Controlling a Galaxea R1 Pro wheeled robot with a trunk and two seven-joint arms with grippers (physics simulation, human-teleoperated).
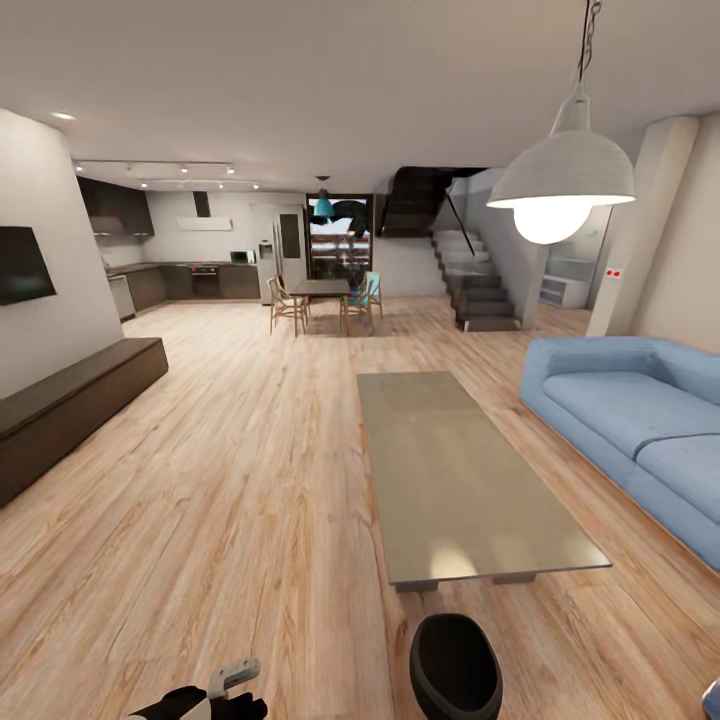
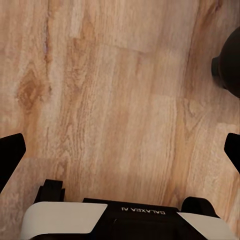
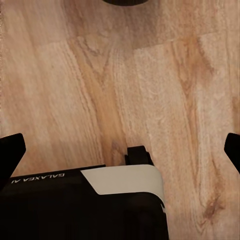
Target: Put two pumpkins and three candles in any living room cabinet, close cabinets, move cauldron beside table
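Where it sits beside the table [image 1: 470,470], the cauldron [image 1: 455,668] is matte black.

Left arm [image 1: 205,702] shows at the bottom edge of the head view, left of centre, wrist low; both wrist views show jaws spread wide, holding nothing, pointing down

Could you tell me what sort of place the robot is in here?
It looks like an open-plan home living room: a light blue sofa beside a long low grey-topped coffee table on a wood plank floor, with a dark-cabinet kitchen and staircase beyond.
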